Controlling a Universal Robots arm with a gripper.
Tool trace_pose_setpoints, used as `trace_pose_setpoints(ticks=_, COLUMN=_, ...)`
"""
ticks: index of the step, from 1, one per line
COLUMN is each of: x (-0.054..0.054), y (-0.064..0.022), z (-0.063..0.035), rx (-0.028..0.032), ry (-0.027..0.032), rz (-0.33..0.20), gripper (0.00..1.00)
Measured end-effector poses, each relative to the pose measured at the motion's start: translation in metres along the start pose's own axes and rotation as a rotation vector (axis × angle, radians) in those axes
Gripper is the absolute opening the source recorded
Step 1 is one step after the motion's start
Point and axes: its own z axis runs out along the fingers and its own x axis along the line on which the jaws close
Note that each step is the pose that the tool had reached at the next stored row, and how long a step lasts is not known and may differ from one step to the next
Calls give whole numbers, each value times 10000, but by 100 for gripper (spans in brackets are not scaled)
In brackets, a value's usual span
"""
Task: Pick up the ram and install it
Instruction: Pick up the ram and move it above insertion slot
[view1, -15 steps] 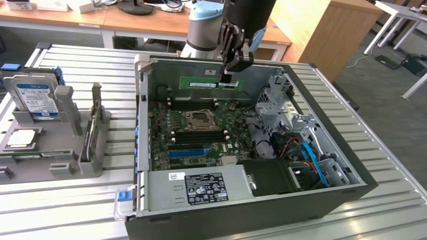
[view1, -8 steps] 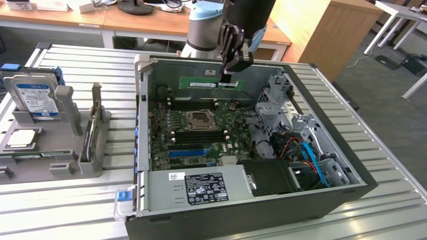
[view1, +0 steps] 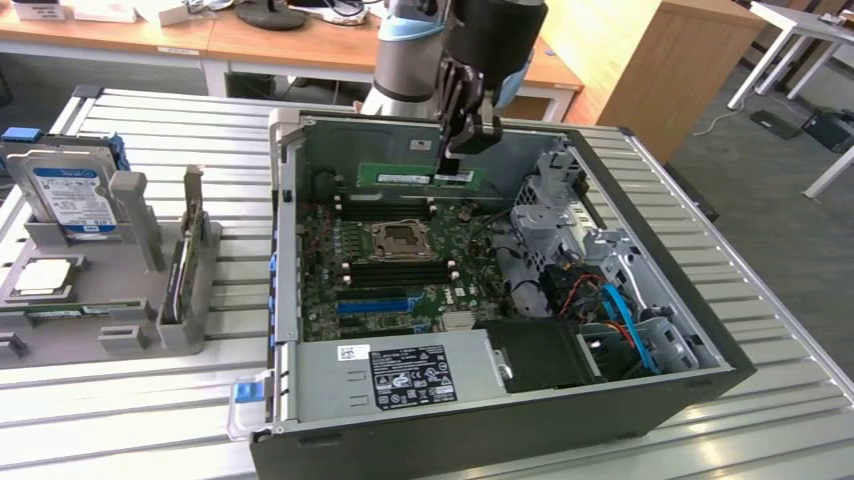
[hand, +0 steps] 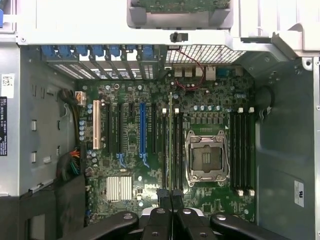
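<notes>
Hanging over the computer case (view1: 534, 432), the ram (view1: 407, 177) is held tight in the gripper (view1: 463, 150) — it is best kept straight, lined up with a black slot (hand: 239, 150).

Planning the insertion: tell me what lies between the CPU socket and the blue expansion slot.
In the wrist view, black memory slots lie between the CPU socket and blue expansion slot; the claw holds the ram over them.

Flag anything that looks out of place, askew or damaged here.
Nothing looks damaged or spilled. The gripper holds the ram level above the open case, gripped near one end rather than mid-length. The CPU socket is bare, with no cooler, as in a machine half assembled.
</notes>
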Motion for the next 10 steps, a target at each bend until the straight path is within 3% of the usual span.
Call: trace_pose_setpoints(ticks=10, x=2, y=-3, z=97, rx=0, ry=1, rz=0, gripper=12)
